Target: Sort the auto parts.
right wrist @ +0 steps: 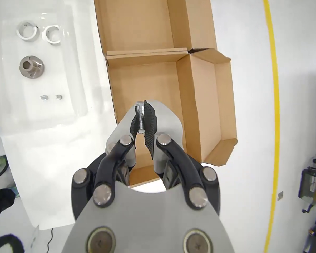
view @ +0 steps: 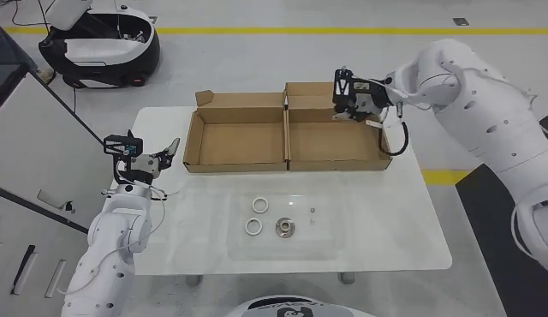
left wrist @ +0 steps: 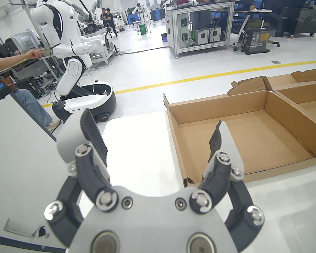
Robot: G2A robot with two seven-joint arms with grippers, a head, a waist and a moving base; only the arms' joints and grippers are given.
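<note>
Two open cardboard boxes stand side by side at the back of the white table, a left box (view: 235, 141) (left wrist: 239, 132) (right wrist: 131, 14) and a right box (view: 338, 141) (right wrist: 147, 80). My right gripper (view: 344, 110) (right wrist: 141, 104) hovers over the right box near its back wall, shut on a threaded bolt (right wrist: 140, 118). On a clear tray (view: 330, 240) (right wrist: 68, 85) in front lie two metal rings (view: 259, 204) (right wrist: 27, 30), a flanged hub (view: 283, 227) (right wrist: 31, 66) and two small fasteners (view: 312, 212) (right wrist: 44, 97). My left gripper (view: 164, 154) (left wrist: 152, 117) hangs open at the table's left edge, beside the left box, holding nothing.
Both boxes look bare inside. A parked white robot base (view: 103, 47) stands on the floor beyond the table's back left corner. A yellow floor line (view: 342, 31) runs behind the table.
</note>
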